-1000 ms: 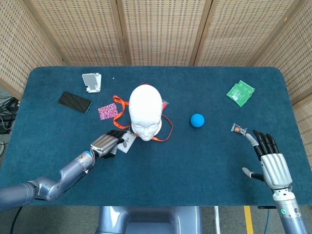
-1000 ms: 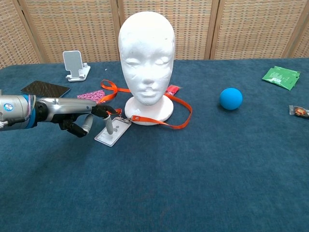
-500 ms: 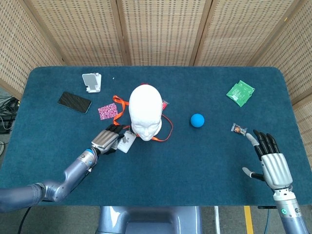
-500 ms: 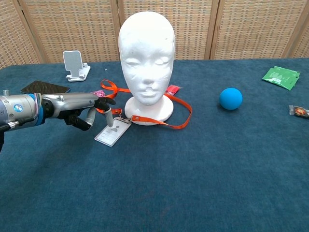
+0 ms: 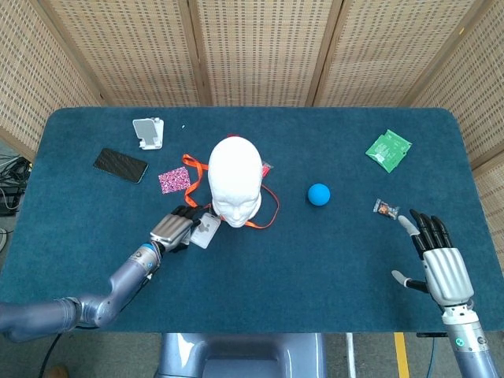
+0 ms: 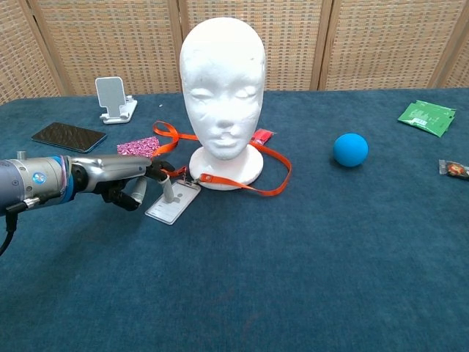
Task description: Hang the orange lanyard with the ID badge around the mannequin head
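Your table [image 5: 260, 268] is covered in dark teal cloth, with wicker screens [image 5: 260, 47] behind it. The white mannequin head [image 6: 222, 81] stands upright left of centre on its round base, face toward the chest camera. The orange lanyard [image 6: 272, 178] lies flat on the cloth, looped around the base: one run goes behind the head to its left, the other curves round the front right, so it sits at table level, not up on the neck. Your left hand [image 6: 128, 180] is low over the cloth just left of the base, a fingertip reaching onto the face of the ID badge [image 6: 170, 204] below where the lanyard clips on; it touches the badge, but I cannot tell whether it actually grips it. The badge lies tilted on the cloth just in front-left of the base. Your right hand [image 5: 439, 264] is well apart at the table's near right corner, palm down, fingers spread, holding nothing. Blue ball [image 6: 350, 149] sits right of the head. Green packet [image 5: 388, 150] is far right at the back, black phone [image 5: 120, 164] and white phone stand [image 5: 148, 132] far left, pink patterned pouch [image 5: 174, 179] between phone and head, small snack wrapper [image 5: 386, 208] near your right hand.
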Controlling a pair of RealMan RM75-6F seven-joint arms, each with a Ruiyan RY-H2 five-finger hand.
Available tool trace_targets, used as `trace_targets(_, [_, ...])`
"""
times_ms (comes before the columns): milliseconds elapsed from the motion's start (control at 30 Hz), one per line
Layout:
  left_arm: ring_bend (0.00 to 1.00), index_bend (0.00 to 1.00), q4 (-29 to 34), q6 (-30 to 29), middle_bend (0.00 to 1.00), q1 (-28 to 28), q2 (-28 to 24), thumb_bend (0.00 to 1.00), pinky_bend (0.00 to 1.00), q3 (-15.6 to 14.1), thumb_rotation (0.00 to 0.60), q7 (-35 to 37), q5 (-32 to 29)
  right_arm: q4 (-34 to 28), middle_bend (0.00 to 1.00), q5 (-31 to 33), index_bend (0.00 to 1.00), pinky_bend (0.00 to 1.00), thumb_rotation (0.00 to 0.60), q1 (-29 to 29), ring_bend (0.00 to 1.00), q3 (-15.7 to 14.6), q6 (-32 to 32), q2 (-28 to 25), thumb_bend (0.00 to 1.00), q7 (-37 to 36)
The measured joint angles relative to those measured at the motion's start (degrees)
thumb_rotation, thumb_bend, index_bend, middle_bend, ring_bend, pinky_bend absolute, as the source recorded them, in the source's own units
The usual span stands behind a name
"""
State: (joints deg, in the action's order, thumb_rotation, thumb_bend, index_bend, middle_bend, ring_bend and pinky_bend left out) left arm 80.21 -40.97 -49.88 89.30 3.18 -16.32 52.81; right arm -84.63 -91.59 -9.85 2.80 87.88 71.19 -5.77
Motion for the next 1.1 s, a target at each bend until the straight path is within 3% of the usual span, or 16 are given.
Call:
trace_targets(700, [0.0,0.31,9.5,-0.7,0.0,0.2,-2.4,1.0,0.0,-1.8,0.6,-0.6,5.4,0.4,0.0,0.0,0.12,0.0,0.6,0.3,0.0,0.6,0.1,0.0,0.27,-0.9])
trace_targets(1100, [0.0,0.27,6.2,-2.2,0.0,0.8,-3.9,1.0,0.0,-0.3,0.6,0.3,2.8,0.1,0.0,-0.3,0.12,0.0,0.6,0.4,0.0,0.7,0.1,0.0,0.27,-0.9])
